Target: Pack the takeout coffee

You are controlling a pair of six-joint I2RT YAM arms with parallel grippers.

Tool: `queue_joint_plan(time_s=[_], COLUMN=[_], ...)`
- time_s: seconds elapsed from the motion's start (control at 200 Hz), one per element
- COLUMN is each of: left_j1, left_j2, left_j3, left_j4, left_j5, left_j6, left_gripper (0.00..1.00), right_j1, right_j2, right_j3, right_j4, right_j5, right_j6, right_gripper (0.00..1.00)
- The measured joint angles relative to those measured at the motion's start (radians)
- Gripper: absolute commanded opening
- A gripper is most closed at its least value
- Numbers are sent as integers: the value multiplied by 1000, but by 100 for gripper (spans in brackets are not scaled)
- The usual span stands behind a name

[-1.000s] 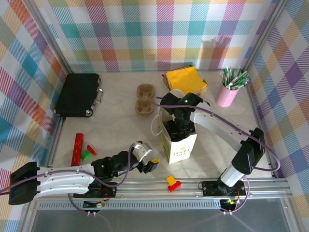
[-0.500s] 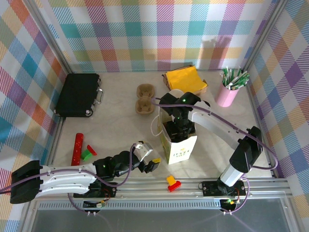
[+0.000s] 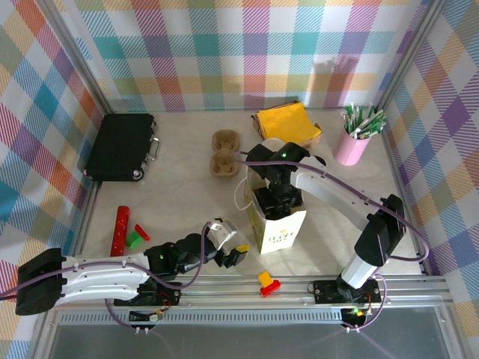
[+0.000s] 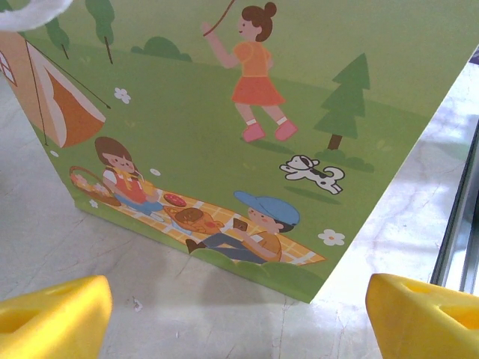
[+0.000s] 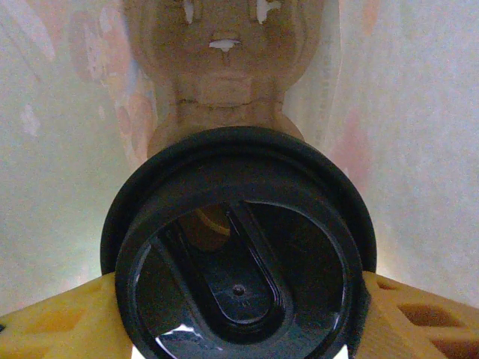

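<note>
The takeout coffee (image 5: 239, 277) shows its round black lid from above in the right wrist view, deep inside the white paper bag (image 3: 281, 228). My right gripper (image 5: 239, 318) is shut on it, one yellow finger (image 5: 67, 318) on each side of the lid. From above, the right gripper (image 3: 277, 196) reaches down into the bag's open top. A brown cardboard cup carrier (image 5: 224, 67) lies in the bag beyond the cup. My left gripper (image 3: 228, 250) stands open just left of the bag's foot, with nothing between its yellow fingers (image 4: 52, 318), facing the bag's green picnic print (image 4: 247, 134).
A second brown carrier (image 3: 223, 153) sits behind the bag. Yellow napkins (image 3: 288, 123) and a pink cup of sticks (image 3: 353, 142) are at the back right, a black case (image 3: 121, 146) at the back left. A red tube (image 3: 120, 230) and small blocks (image 3: 268, 283) lie near the front.
The right arm's elbow has drifted slightly left and the bag has turned a little. The left arm has stayed still.
</note>
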Motion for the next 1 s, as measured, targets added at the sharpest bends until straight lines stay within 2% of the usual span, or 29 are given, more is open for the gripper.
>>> queue_joint_plan(time_s=[1.0], left_j1=[2], left_j2=[37], left_j3=[0], left_j4=[22], left_j5=[0], left_j6=[1], left_gripper=[88], right_j1=[0], right_j2=[4], right_j3=[0], right_j4=[10], right_j5=[0], right_j6=[0], right_gripper=[52])
